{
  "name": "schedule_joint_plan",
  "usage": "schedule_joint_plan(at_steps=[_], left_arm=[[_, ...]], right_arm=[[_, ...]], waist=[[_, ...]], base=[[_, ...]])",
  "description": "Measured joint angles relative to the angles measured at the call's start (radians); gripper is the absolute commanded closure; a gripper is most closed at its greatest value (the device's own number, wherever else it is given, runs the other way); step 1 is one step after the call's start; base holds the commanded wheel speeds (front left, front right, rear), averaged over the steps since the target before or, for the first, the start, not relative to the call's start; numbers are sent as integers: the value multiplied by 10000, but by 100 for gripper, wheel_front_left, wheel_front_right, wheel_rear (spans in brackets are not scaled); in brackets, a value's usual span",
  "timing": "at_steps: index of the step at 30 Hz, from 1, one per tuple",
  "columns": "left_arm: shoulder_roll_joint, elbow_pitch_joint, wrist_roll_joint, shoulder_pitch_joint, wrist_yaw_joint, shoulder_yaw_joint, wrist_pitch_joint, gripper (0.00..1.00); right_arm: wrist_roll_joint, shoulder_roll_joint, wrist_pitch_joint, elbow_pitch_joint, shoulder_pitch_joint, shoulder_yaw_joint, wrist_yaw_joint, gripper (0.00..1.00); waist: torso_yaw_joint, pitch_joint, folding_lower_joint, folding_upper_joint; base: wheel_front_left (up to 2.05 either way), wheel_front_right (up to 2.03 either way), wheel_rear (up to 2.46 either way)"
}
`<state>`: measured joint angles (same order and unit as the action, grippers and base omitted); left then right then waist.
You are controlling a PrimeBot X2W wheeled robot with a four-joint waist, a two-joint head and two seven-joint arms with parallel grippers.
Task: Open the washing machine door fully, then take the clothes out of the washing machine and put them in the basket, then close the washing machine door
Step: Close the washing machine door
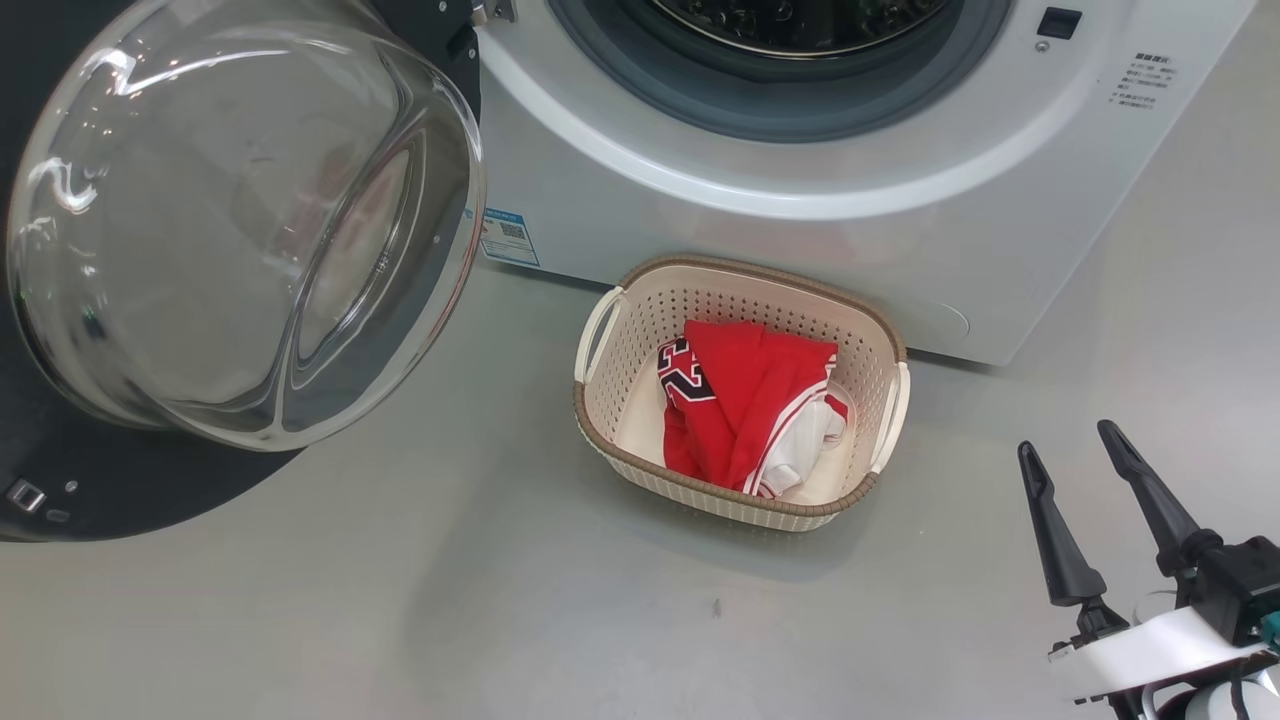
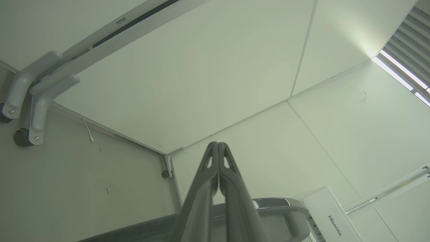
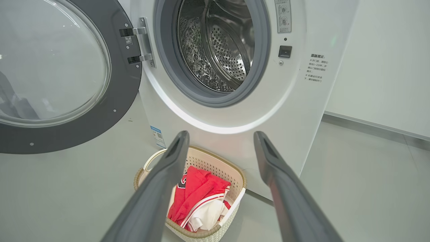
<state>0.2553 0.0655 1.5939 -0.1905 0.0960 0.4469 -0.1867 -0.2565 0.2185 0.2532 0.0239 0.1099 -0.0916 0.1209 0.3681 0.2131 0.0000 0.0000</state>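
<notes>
The washing machine (image 1: pixel 830 230) (image 3: pixel 302 111) stands with its door (image 1: pixel 240 230) (image 3: pixel 53 70) swung wide open to the left; its steel drum (image 3: pixel 218 43) looks bare inside. The red and white clothes (image 1: pixel 750 415) (image 3: pixel 198 201) lie in the cream basket (image 1: pixel 620 400) (image 3: pixel 235 181) on the floor before the machine. My right gripper (image 1: pixel 1075 445) (image 3: pixel 220 136) hangs open and holds nothing, to the right of the basket and back from it. In the left wrist view, my left gripper (image 2: pixel 217 144) points about level at the white walls, its fingers pressed together on nothing.
Grey floor (image 1: pixel 500 620) spreads around the basket. The open door juts out over the floor at the left. A white wall (image 3: pixel 386 60) runs to the right of the machine. A chrome-edged part (image 2: pixel 285 205) and a white branded panel (image 2: pixel 332 218) show below my left gripper.
</notes>
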Motion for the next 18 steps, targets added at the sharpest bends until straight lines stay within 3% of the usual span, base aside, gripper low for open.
schedule_joint_plan(at_steps=[18], left_arm=[[1060,-2063,523,-175,232,-859,1992,100]], right_arm=[[-161,313,0,96,-67,107,2,0]], waist=[[-84,335,0,0]], base=[[0,0,0]])
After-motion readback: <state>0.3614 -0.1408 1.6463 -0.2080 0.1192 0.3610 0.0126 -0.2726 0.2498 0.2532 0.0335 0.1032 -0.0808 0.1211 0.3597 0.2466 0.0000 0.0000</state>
